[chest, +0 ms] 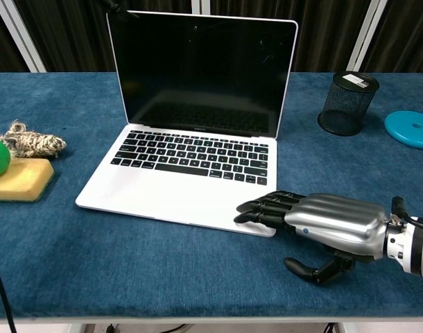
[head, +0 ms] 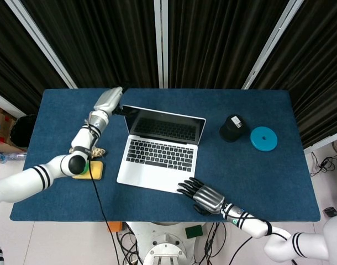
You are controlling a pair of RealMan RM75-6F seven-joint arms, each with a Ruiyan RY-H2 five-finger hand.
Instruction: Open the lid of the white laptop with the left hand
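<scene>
The left hand (head: 108, 100) reaches to the far left corner of the laptop lid (head: 167, 126); whether it grips the lid cannot be told. The white laptop (chest: 191, 163) sits mid-table, lid upright, screen dark. The right hand (chest: 322, 220) lies flat, holding nothing, fingertips (chest: 256, 211) resting on the laptop's near right corner. No readable writing shows.

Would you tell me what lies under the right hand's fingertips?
The right hand rests its fingertips on the laptop base's front right corner; the spot beneath them is covered.
</scene>
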